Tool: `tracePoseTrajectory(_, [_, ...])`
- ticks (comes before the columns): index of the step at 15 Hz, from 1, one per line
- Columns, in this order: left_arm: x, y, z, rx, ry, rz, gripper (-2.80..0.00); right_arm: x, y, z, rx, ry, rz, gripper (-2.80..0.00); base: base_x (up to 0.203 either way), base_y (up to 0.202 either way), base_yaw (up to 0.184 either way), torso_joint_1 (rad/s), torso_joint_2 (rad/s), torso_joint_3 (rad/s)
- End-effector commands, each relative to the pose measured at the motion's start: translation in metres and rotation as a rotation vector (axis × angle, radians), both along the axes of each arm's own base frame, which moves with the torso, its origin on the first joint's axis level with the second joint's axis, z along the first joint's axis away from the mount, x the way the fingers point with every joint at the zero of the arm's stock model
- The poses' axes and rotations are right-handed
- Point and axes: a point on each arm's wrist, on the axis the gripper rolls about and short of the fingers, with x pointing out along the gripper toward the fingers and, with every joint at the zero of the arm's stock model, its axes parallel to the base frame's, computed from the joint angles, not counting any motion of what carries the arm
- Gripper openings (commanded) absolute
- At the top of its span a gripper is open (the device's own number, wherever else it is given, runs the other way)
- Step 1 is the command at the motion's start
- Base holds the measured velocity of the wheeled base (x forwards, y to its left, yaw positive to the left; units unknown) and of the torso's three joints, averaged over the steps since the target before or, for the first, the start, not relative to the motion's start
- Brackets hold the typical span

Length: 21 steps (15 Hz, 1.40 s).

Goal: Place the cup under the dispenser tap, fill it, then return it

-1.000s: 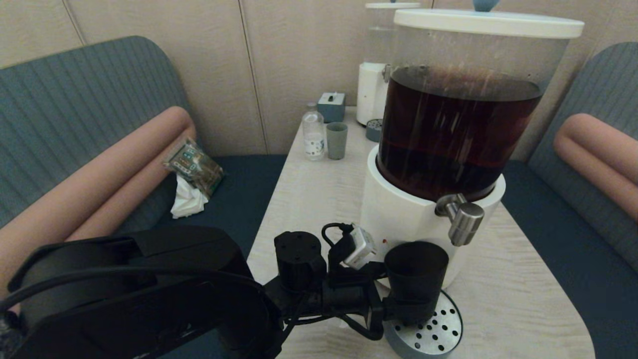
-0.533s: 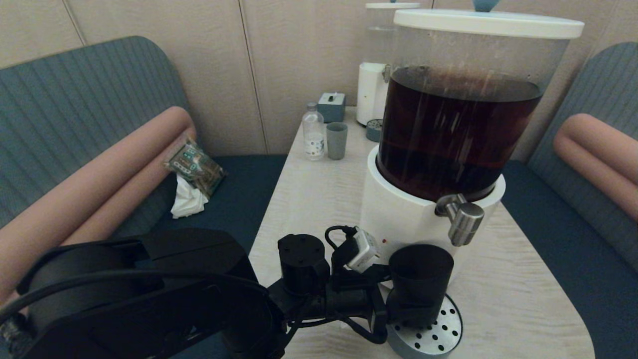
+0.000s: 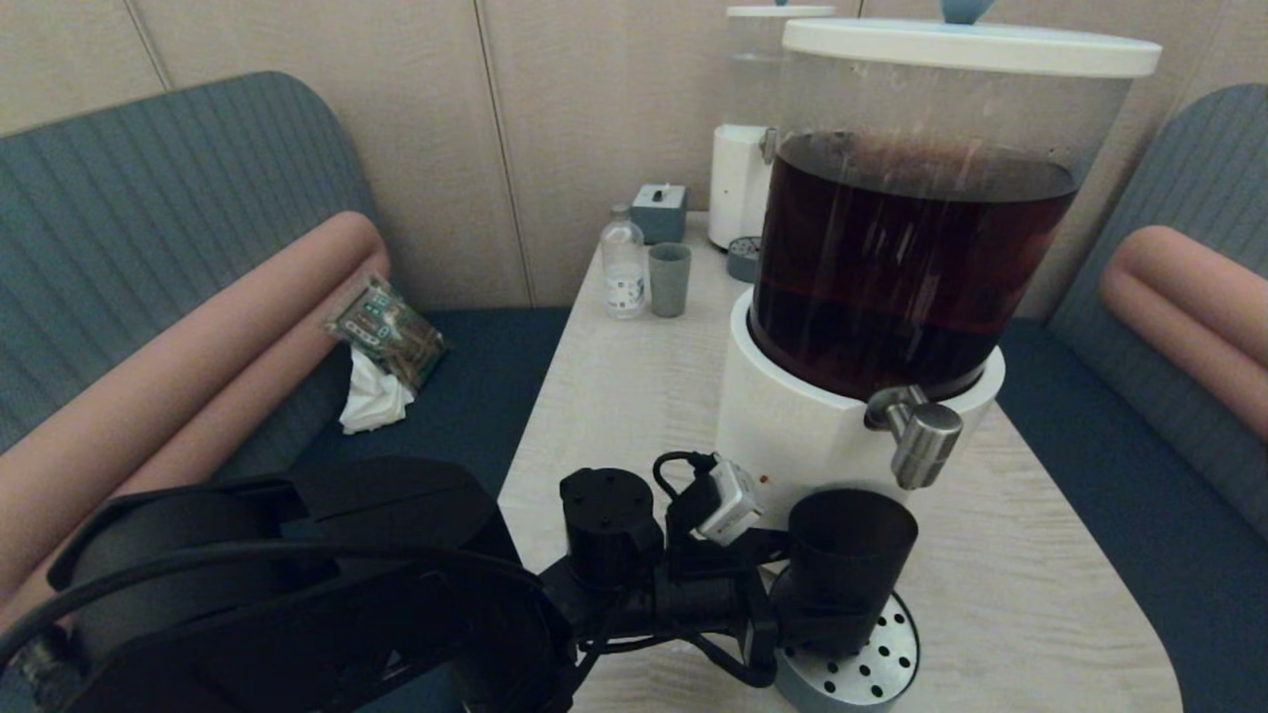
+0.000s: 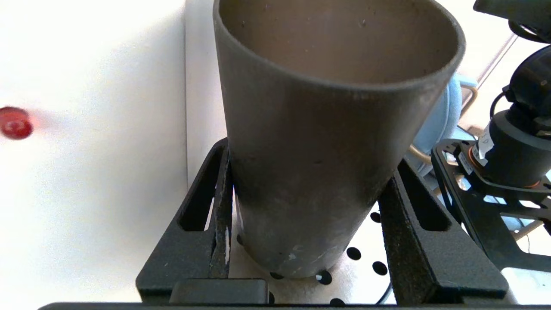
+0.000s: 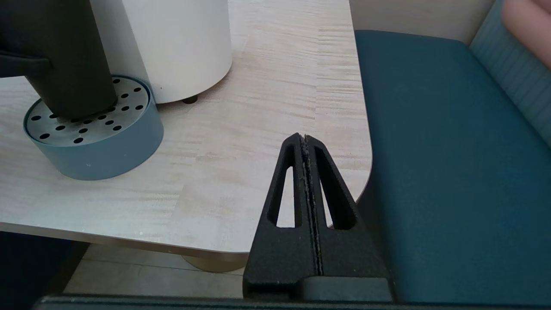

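**A:** So where's the cup [image 3: 852, 560] at? Looks like the left end effector [image 3: 807, 619] has it clamped low on the body, a finger on each side, and it's sitting on the drip tray [image 3: 877, 663] in front of the dispenser [image 3: 792, 426].

**B:** Yep, the left wrist view shows the base right on the perforated plate, fingers [image 4: 206, 232] tight against both sides. But relative to the tap [image 3: 921, 441], the cup mouth is below it and a bit off toward the robot's left. I'd say it isn't lined up yet.

**A:** That's my worry. If the tap opens with the cup where it is, I'd guess the stream clips the rim or misses and lands in the tray.

**B:** Also the cup sits close to the dispenser's white base. Nudge it sideways too hard and it could scrape that wall or twist in the grip, since it's tapered and held low.

**A:** And the right end effector [image 5: 306, 206]?

**B:** Fully closed on nothing, parked off the desk [image 5: 267, 107] edge, well away from the tap. Something has to work that tap, so that's a reach it hasn't begun.
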Motion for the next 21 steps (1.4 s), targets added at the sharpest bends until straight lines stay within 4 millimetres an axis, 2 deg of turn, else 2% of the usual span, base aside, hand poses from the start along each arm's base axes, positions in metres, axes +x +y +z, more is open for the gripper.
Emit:
tracePoseTrajectory(1, [-0.0002, -0.0017, -0.0003, -0.006, -0.004, -0.006, -2.80, 0.0003, 0.0000, -0.0017, 0.000, 0.003, 0.001, -2.80, 0.000, 0.000, 0.000, 0.000, 0.00, 0.000])
tracePoseTrajectory(9, [-0.0028, -0.0034, -0.0030, 0.001, -0.002, -0.014, -2.80, 0.0002, 0.0000, -0.0017, 0.000, 0.002, 0.001, -2.80, 0.000, 0.000, 0.000, 0.000, 0.00, 0.000])
tracePoseTrajectory(10, [-0.0029, -0.0033, -0.0033, 0.002, -0.001, -0.014, 0.00, 0.0003, 0.0000, -0.0017, 0.000, 0.003, 0.001, -2.80, 0.000, 0.000, 0.000, 0.000, 0.00, 0.000])
tracePoseTrajectory(21, [-0.0092, 0.0036, 0.0032, 0.003, 0.001, -0.013, 0.00, 0.0002, 0.0000, -0.0017, 0.000, 0.002, 0.001, -2.80, 0.000, 0.000, 0.000, 0.000, 0.00, 0.000])
